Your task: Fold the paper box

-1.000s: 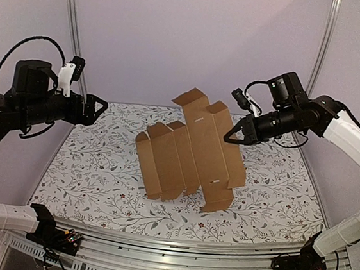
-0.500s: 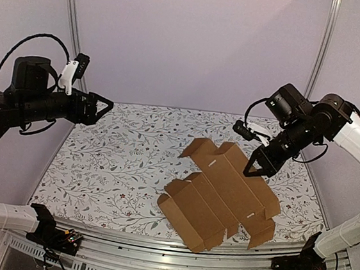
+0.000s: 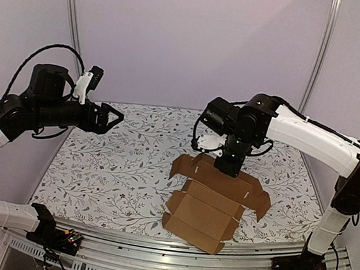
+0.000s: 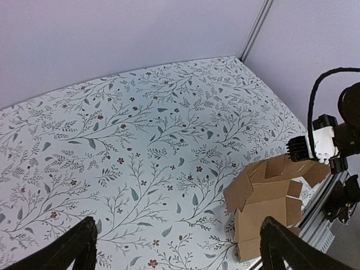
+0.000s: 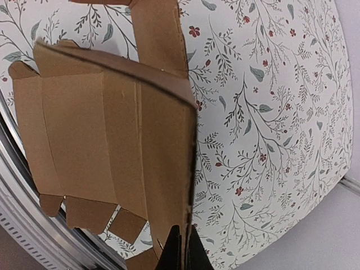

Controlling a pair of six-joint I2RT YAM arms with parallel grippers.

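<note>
The paper box sprawls across the near right part of the table, close to the front rail. The right gripper, pinching its far edge, and that arm block approach from behind. The table's left side offers open passage.

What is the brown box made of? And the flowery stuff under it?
The paper box looks like thin brown cardboard, matte and unprinted: pressed creases, raw cut edges. The table cover could be printed cloth or vinyl; flat, leafy pattern, no shine.
</note>
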